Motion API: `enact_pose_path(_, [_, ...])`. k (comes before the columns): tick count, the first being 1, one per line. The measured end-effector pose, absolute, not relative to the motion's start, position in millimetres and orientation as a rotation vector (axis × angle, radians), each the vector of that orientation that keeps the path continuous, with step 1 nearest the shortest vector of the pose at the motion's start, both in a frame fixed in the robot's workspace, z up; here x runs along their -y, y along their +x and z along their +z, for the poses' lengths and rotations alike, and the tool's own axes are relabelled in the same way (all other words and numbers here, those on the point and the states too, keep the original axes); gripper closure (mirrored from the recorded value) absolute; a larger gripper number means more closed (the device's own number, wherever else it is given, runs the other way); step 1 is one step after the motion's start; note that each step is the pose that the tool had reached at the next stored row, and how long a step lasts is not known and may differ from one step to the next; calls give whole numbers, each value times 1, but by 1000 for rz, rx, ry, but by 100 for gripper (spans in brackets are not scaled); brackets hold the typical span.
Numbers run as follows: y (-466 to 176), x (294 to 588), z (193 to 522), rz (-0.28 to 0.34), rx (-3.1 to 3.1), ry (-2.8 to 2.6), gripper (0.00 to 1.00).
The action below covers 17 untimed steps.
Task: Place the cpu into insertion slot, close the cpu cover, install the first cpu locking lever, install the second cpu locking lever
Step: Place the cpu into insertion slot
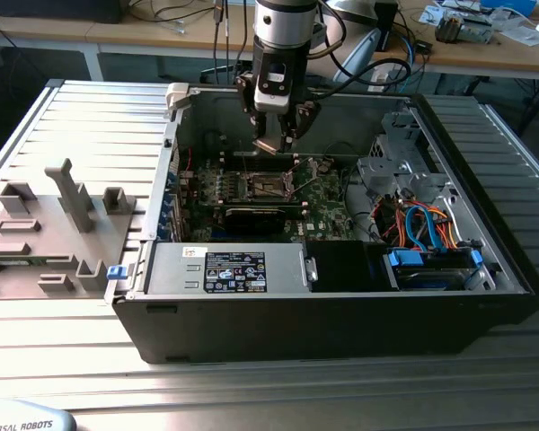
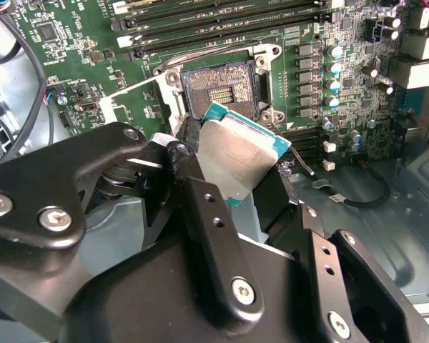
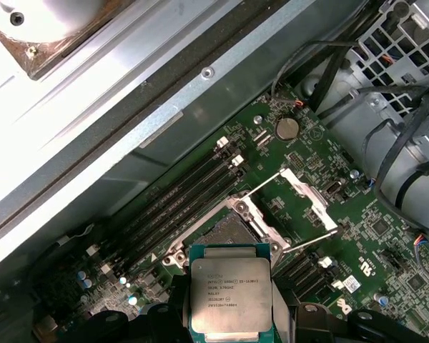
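We record the claw (image 1: 274, 136) clamped on the cpu (image 3: 231, 296) by its edges — held above the insertion slot (image 3: 227, 230), not touching it (contacts exposed). The cpu cover (image 3: 300, 194) appears swung open beside the slot — view partly blocked.

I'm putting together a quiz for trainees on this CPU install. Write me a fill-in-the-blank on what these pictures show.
1. The jaws are shut on the small, flat, silvery-grey square ____.
2. The square, silver-rimmed insertion slot is ____ of any chip.
3. The thin silver metal-frame cpu cover stands ____.
Missing words: cpu; empty; open.
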State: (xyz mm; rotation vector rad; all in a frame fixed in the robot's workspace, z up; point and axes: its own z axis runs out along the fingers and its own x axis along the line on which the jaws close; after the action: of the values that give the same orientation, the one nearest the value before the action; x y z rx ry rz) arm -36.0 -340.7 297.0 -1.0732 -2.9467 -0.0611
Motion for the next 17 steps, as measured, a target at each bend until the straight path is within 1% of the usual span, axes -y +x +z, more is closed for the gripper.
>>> enact_pose_path(17, [-36, 341, 297, -61, 2942, -1087, 46])
